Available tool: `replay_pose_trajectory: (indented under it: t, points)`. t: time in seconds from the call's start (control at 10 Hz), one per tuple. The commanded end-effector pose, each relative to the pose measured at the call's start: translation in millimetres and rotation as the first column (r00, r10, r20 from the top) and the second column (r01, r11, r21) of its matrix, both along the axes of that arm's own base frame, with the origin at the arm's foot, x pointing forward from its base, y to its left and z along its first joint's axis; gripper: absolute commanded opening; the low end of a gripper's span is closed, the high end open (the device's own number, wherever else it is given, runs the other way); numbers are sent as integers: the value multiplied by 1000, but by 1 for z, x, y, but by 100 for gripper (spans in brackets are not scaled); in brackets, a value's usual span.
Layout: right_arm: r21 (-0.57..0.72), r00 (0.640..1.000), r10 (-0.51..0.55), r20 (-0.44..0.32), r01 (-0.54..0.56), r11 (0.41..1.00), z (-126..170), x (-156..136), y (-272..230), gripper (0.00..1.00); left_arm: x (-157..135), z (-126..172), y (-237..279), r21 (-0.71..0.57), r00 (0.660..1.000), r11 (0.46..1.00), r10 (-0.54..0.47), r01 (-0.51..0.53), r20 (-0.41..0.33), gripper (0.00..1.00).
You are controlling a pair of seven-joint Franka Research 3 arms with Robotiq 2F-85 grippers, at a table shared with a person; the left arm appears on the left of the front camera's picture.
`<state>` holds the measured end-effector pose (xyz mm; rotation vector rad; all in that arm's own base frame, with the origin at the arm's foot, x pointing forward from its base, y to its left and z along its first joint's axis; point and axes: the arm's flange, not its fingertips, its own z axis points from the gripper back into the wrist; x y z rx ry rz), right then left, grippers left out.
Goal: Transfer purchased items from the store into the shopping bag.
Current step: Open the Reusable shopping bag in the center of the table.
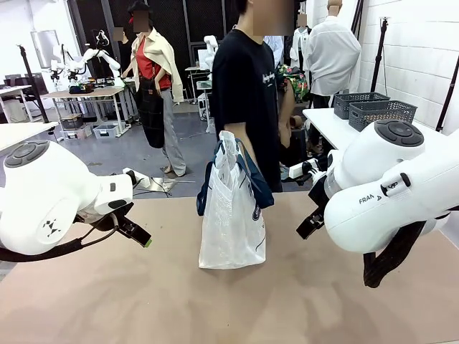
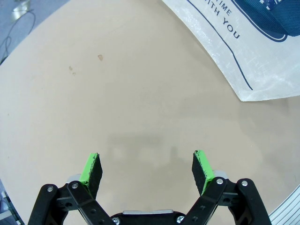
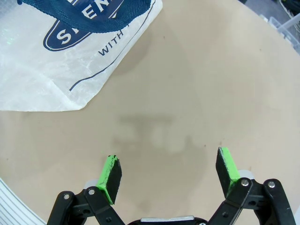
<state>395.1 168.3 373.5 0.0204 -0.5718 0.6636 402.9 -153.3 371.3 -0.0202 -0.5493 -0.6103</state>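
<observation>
The shopping bag (image 1: 231, 228) stands upright on the brown table (image 1: 229, 301) at the middle, a translucent white bag with navy handles and a navy oval logo. Its handles hang down at its sides. My left gripper (image 1: 140, 235) hovers open to the left of the bag, nothing between its green pads (image 2: 91, 166). My right gripper (image 1: 309, 225) hovers open to the bag's right, also empty. A bag corner (image 2: 253, 51) lies ahead of the left gripper (image 2: 146, 166). The bag's logo side (image 3: 56, 65) lies ahead of the right gripper (image 3: 168, 169). The purchased items are out of view.
Two dark grey lattice baskets (image 1: 380, 111) sit on a white side table at the back right; I cannot tell whether either is the store. The person (image 1: 247, 86) stands at the table's far edge behind the bag. Bare tabletop lies under both grippers.
</observation>
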Motion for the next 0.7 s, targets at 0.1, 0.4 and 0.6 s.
replay_pose_trajectory:
  t: [0.1,0.4,0.6]
  points:
    - [58,999,44,-30,-43,997,20,8,6,100,6,21,-15,11,999,999,-36,37,-31,100]
    - [98,992,46,-114,-35,995,76,19,4,100,24,65,-23,-38,993,999,6,-11,-120,100]
    - [137,984,21,-180,4,991,123,32,0,100,36,112,-34,-71,988,997,23,-34,-152,100]
